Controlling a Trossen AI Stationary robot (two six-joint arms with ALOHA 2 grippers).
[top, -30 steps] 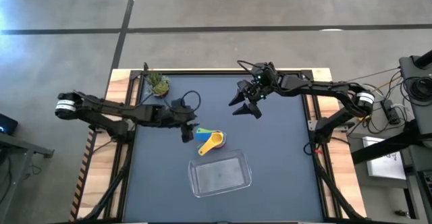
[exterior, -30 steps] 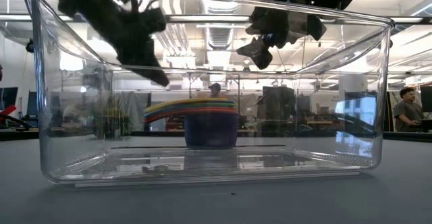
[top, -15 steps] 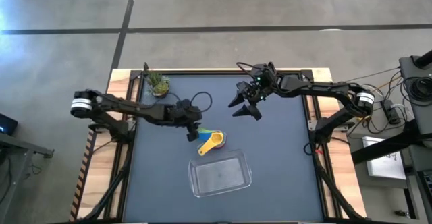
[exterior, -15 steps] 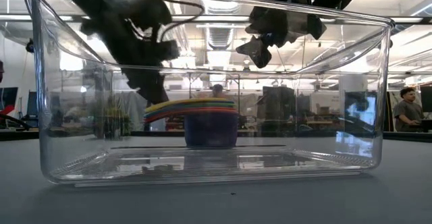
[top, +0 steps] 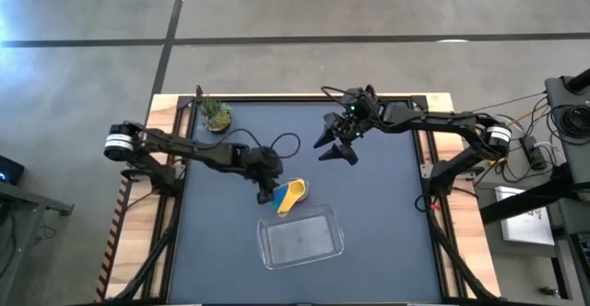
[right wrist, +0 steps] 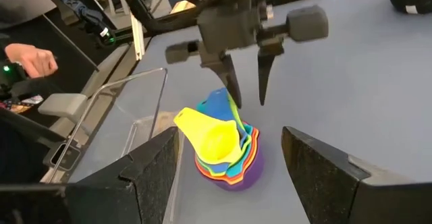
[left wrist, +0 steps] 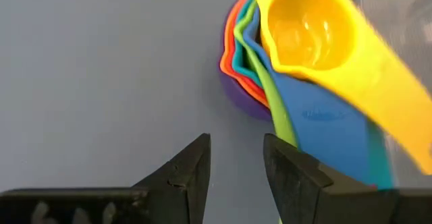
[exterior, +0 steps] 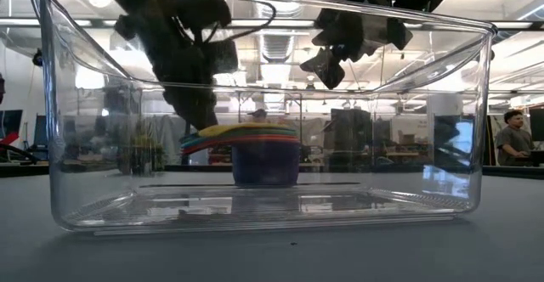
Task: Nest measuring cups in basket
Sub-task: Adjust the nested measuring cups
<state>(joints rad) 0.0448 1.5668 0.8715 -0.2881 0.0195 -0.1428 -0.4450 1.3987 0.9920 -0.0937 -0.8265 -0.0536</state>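
Note:
The measuring cups [top: 290, 194] stand nested in one stack on the dark table, just past the basket's far wall, with the purple one [left wrist: 236, 92] at the bottom and the yellow one [left wrist: 310, 25] on top. Their handles [right wrist: 219, 102] fan out toward my left gripper. The clear basket [top: 300, 240] lies toward the near edge with nothing in it. My left gripper [left wrist: 236, 160] is open and points steeply down at the handle side of the stack. My right gripper [top: 334, 147] hangs open above the table, beyond the stack. My left gripper comes from above, slanting from the table's left. One finger [left wrist: 293, 173] stands over the green and blue handles [left wrist: 280, 119]. Nothing lies between the fingers. Whether that finger touches the handles, I cannot tell.
A small potted plant [top: 218, 115] stands at the far left corner. Wooden table edges [top: 166, 112] frame the dark mat. In the right wrist view a person's hand [right wrist: 30, 59] shows beyond the table; another person [exterior: 512, 133] sits in the room behind.
My left gripper has moved toward the table's right and down to the stack's handles, tipping more steeply downward. The cups, the basket and my right gripper have kept still.

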